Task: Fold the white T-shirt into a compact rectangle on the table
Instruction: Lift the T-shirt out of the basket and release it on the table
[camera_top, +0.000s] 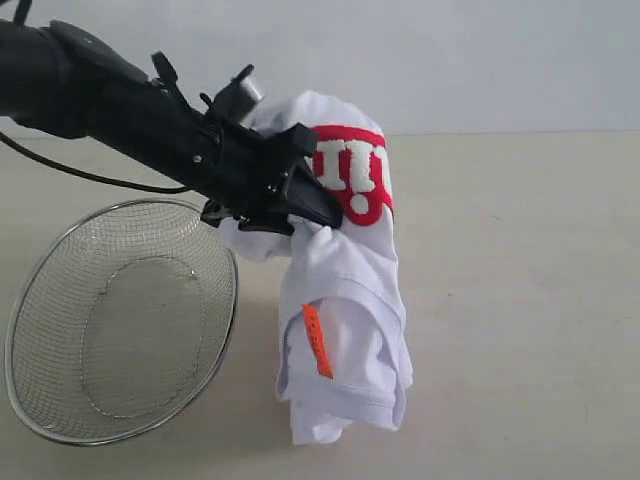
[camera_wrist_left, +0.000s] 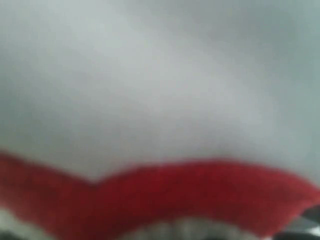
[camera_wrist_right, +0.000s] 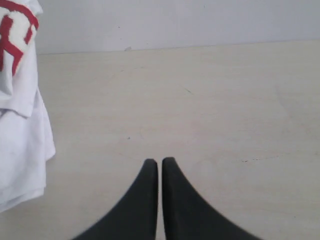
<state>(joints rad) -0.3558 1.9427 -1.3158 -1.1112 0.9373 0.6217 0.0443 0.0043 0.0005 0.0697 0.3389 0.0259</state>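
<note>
**Item: shirt** (camera_top: 345, 300). White cotton with red lettering (camera_top: 350, 170) and an orange tag (camera_top: 317, 340).

**Location:** Middle of the exterior view. It is bunched and raised, hanging in a loose column. The lower end sits at or just on the table (camera_top: 520, 300); contact cannot be confirmed. A wire basket (camera_top: 50, 320) lies at 8 o'clock of the shirt, just beside it.

**Handling (judged):**
- Light, limp and not fragile.
- It will sag, swing and crumple under its own weight, and holds no shape until spread flat.
- Not slippery, though stacked layers may slide against each other.

**Where to take hold (judged):**
- Pinch at a hem, shoulder seam or sleeve edge, through as few layers as possible.
- A grip at two separated points would let it open out.
- A mid-bunch grip only carries it.

**Left gripper** (camera_top: 300, 195)
- Enters from 10 o'clock.
- The fingers are part-closed on a thick wad near the top of the shirt, just at 9 o'clock of the lettering.
- Cloth drapes over them and hangs away toward 6 o'clock.
- The left wrist view shows only blurred white and red fabric (camera_wrist_left: 160, 90) pressed against the lens.

**Right gripper** (camera_wrist_right: 160, 162)
- The fingers are pressed together and hold nothing, above bare table.
- The shirt (camera_wrist_right: 22, 135) shows at the edge of its view, well apart from the fingertips.
</note>
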